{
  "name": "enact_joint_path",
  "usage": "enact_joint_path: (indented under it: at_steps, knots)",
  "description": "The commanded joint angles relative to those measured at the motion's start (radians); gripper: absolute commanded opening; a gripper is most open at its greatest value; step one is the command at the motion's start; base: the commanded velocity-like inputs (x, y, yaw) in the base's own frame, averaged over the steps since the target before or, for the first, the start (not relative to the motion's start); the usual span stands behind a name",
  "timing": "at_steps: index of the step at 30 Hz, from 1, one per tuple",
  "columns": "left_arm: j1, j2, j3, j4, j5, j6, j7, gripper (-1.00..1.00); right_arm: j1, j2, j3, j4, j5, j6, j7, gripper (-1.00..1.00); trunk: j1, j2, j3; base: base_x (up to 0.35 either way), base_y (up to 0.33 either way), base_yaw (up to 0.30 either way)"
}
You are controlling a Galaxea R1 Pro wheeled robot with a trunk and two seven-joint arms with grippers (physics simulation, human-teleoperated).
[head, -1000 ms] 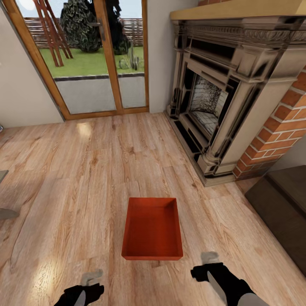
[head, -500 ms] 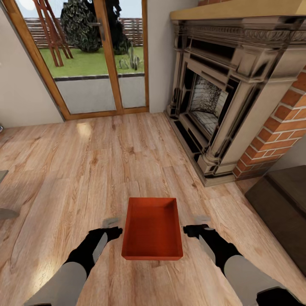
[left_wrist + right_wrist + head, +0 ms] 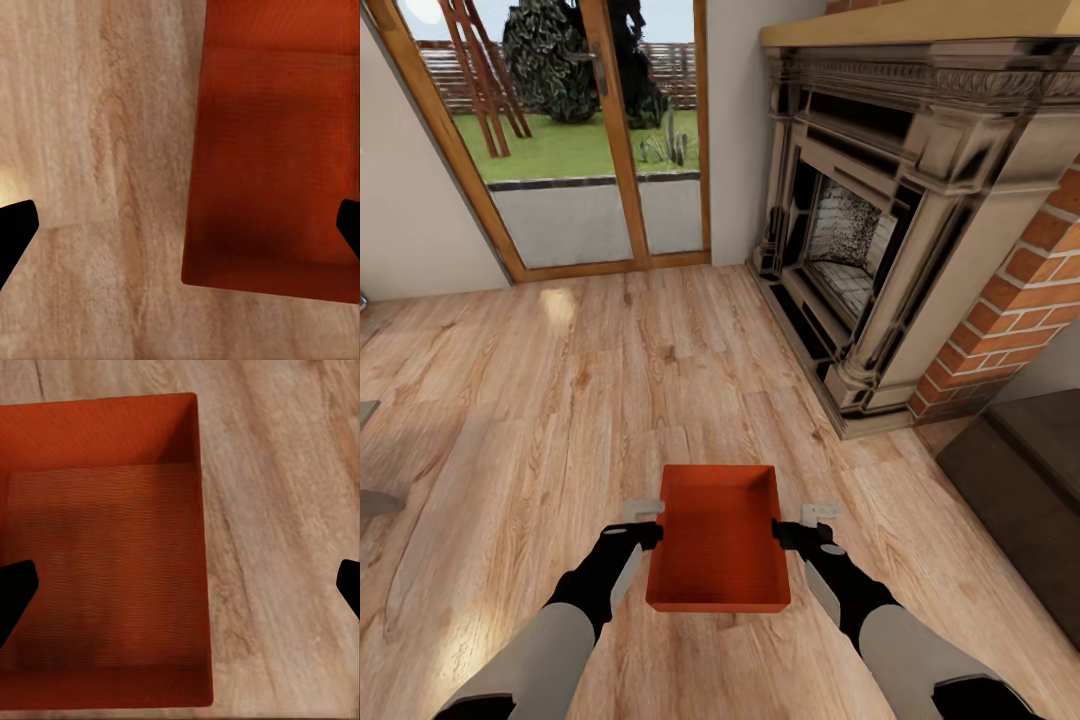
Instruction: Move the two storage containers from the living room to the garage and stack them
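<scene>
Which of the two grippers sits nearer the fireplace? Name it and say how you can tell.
The right gripper. It flanks the red storage container on the side facing the fireplace, while the left gripper flanks the opposite wall. Both have their jaws open.

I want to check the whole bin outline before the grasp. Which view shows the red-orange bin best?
The head view: the whole storage container on the wood floor, between both claws. Both wrist views crop it: the left shows one side wall, the right an inner corner.
</scene>
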Motion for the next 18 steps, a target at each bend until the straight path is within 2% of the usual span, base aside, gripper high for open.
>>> enact_joint_path:
  at_steps: [1,8,18]
  knots:
    - [0.0,-0.001,0.006,-0.003,-0.011,0.005,-0.003,1.0,0.0,-0.001,0.009,0.001,-0.005,0.0,-0.006,1.0,0.0,0.0,-0.001,0.0,0.0,0.0]
    - [0.001,-0.001,0.008,-0.037,-0.011,0.003,-0.002,1.0,0.0,0.0,0.009,0.029,0.031,-0.004,-0.001,1.0,0.0,0.0,-0.001,0.0,0.0,0.0]
    - [0.001,-0.003,0.01,-0.044,-0.01,-0.002,0.004,1.0,0.0,0.0,0.009,0.038,0.035,-0.003,0.0,1.0,0.0,0.0,-0.001,0.0,0.0,0.0]
